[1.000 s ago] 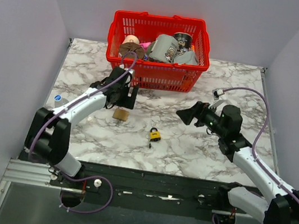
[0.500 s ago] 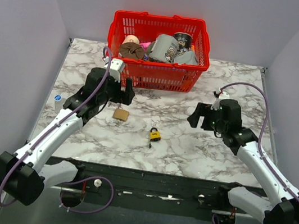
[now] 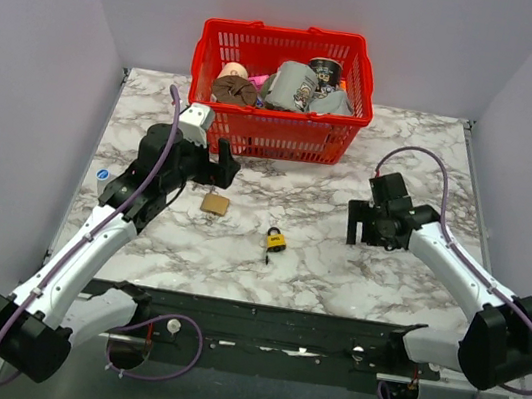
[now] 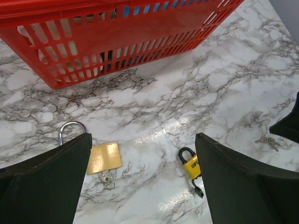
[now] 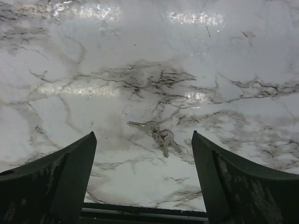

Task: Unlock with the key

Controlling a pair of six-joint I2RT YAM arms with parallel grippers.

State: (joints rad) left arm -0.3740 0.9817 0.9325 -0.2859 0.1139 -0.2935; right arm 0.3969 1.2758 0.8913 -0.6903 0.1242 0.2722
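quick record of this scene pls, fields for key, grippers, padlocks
key: flat on the marble table, in a small bunch, untouched
right gripper: open, empty, directly over the key
left gripper: open, empty, above the table
yellow padlock: on the table, untouched
brass padlock: on the table, near the red basket

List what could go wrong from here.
1. The keys lie flat on the marble table below the open right gripper; thin as they are, it may slide over them.
2. They are bunched together, so the wrong one may get pinched.
3. Two locks lie out, the yellow padlock and the brass padlock; the key could be taken to the wrong one.
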